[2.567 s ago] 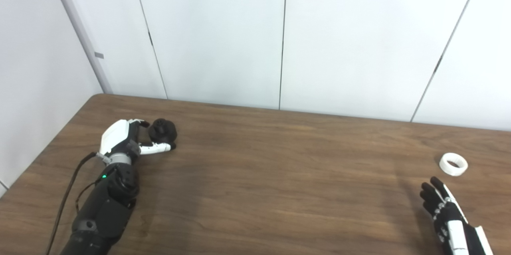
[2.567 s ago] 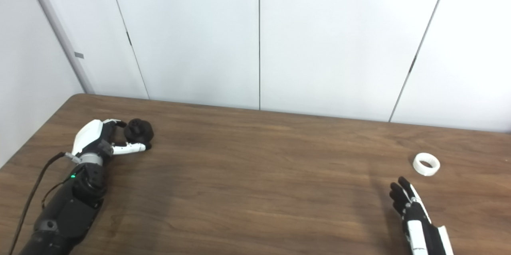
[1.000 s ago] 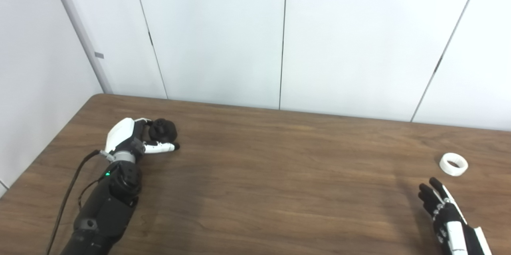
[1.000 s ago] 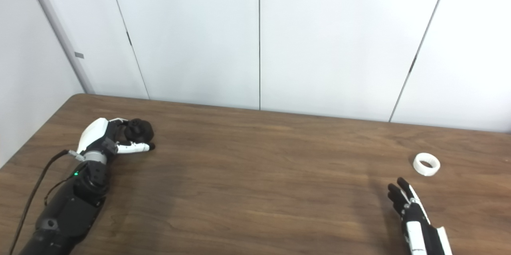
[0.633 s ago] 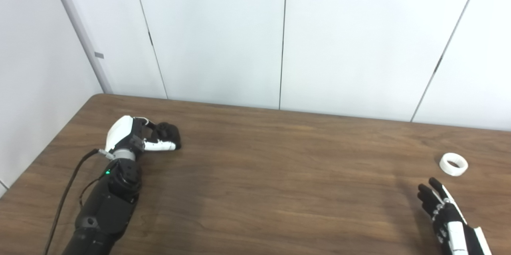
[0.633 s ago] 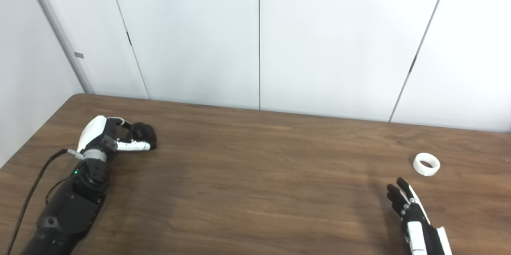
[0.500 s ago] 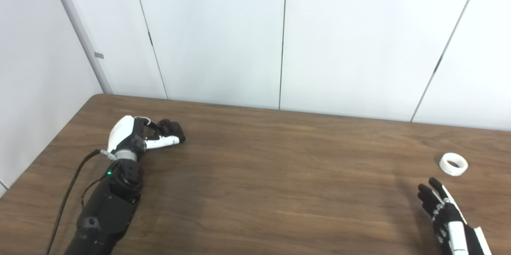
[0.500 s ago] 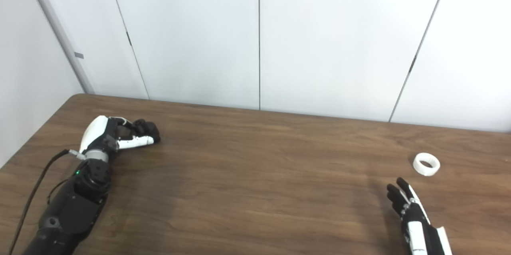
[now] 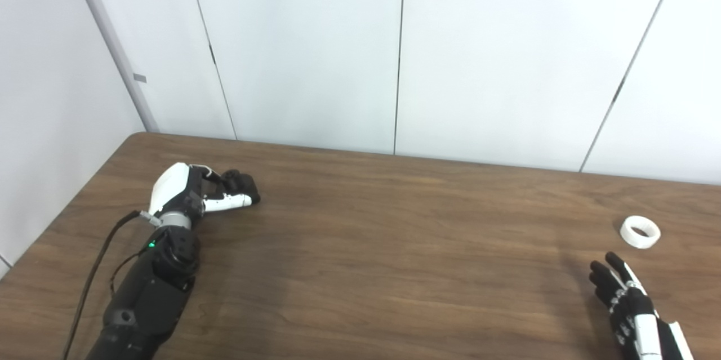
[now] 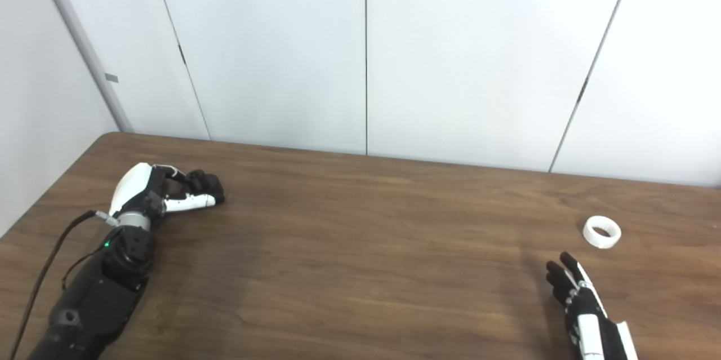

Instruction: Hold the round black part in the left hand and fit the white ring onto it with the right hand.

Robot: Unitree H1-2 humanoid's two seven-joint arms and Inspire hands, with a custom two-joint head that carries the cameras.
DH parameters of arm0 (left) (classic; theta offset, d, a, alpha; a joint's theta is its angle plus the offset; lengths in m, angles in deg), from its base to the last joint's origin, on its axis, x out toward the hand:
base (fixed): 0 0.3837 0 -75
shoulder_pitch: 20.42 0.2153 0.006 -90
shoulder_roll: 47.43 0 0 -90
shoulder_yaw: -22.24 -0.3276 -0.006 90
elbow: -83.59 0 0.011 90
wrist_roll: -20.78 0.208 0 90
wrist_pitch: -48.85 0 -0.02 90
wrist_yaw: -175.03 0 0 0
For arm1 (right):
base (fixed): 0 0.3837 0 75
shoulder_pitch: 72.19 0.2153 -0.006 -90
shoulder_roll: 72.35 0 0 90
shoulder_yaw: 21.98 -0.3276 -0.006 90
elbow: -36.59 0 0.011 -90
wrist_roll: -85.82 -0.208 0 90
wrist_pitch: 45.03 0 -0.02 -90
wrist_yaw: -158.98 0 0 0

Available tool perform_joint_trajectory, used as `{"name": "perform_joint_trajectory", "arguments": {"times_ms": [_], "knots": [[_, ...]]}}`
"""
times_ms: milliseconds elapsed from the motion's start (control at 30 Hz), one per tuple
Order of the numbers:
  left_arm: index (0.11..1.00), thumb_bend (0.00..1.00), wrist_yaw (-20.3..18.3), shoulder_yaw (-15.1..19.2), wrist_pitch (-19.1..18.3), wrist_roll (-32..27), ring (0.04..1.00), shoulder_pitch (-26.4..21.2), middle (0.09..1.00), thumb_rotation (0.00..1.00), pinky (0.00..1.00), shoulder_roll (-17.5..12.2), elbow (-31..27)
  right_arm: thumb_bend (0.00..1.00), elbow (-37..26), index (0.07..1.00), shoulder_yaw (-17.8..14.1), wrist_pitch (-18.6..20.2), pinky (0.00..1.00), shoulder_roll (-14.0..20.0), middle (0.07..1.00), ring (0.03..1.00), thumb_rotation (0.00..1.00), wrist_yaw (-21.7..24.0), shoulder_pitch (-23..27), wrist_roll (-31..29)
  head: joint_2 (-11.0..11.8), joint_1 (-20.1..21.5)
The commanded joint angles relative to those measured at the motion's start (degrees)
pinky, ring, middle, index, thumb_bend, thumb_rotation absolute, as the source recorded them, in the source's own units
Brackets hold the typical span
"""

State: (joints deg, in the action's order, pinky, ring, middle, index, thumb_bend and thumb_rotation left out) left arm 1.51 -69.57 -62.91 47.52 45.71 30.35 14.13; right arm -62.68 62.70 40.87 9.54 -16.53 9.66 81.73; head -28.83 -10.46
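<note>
- Change noted: the left hand (image 9: 188,194) has closed round the round black part (image 9: 241,184) since the earlier frames, where the part sat exposed beyond the fingertips; the part now sits slightly further toward 3 o'clock. The right hand (image 9: 625,298) and the white ring (image 9: 640,231) are unchanged.
- Left eye view: the left hand lies at 9 o'clock on the wooden table (image 9: 394,247), fingers curled over the black part and the thumb running under it. Whether the part is lifted or resting on the table cannot be told. The right hand is at 4 o'clock, fingers straight and close together, holding nothing. The ring lies flat at 3 o'clock, near the fingertips but apart from them.
- Right eye view: same layout. The left hand (image 10: 147,194) wraps the black part (image 10: 206,182); the right hand (image 10: 580,303) is open, fingers close together, short of the ring (image 10: 601,231).
- Difference between views: the right eye view shows more bare table beyond the ring toward 3 o'clock; the left eye view shows more of the left-hand wall.
- Risk, as judged: the grip appears to catch only the part's near edge, so it could roll out on lifting. The fingers may also cover the face that should take the ring.
</note>
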Motion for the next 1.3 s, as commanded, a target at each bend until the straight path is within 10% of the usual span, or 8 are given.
{"name": "perform_joint_trajectory", "arguments": {"times_ms": [0, 1267], "knots": [[0.484, 0.52, 0.96, 0.51, 0.55, 0.93, 0.929, -1.09, 0.792, 0.05, 0.93, -1.47, -3.29, 0.58, 1.32, 0.928, 0.5, -0.92, 0.94, -0.85, 0.89, 0.898, 1.0, -0.38, -1.81, 0.18, -0.09, 0.06], [0.482, 0.52, -4.14, -13.32, 11.52, 14.64, 0.925, 15.59, 0.825, 0.06, 1.0, 11.1, -35.28, 0.6, -1.57, 0.908, 2.14, 1.69, 1.0, -3.95, 0.879, 0.897, 0.98, -3.19, -0.54, 3.61, -2.24, 5.31]]}}
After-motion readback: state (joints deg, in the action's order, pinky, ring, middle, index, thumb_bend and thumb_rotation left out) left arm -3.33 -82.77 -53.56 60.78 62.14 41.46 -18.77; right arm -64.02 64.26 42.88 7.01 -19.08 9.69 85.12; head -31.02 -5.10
